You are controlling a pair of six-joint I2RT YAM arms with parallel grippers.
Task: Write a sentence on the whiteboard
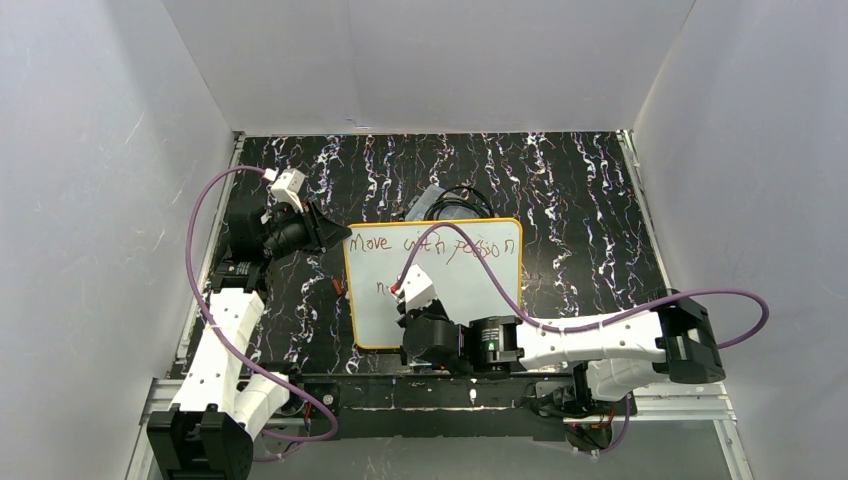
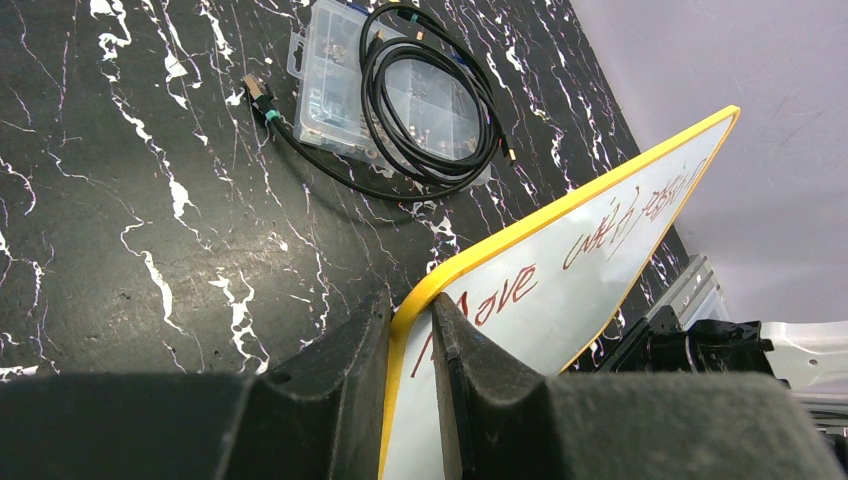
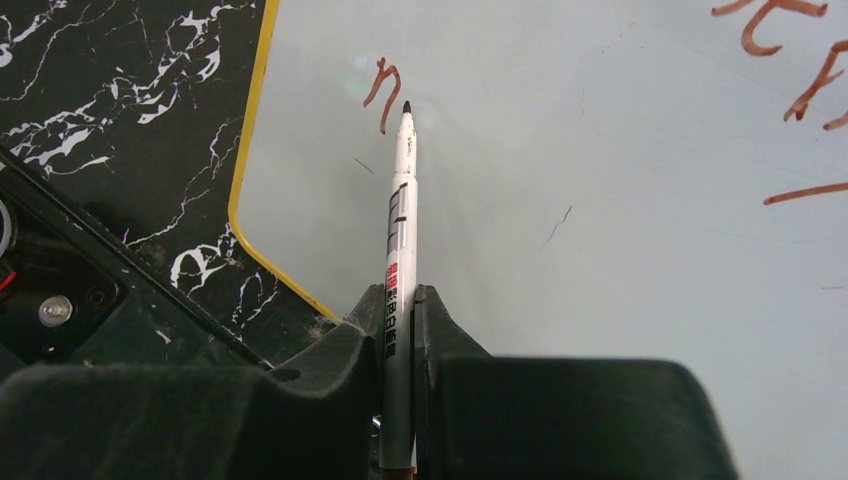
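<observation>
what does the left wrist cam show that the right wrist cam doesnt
Only the left wrist: the left end effector shut on the whiteboard at its yellow rim, and a clear parts box with a coiled black cable lying on it. Only the right wrist: the right end effector shut on a marker, tip beside a small "n". Both: the whiteboard, the sentence in reddish-brown, and the black marbled table.
</observation>
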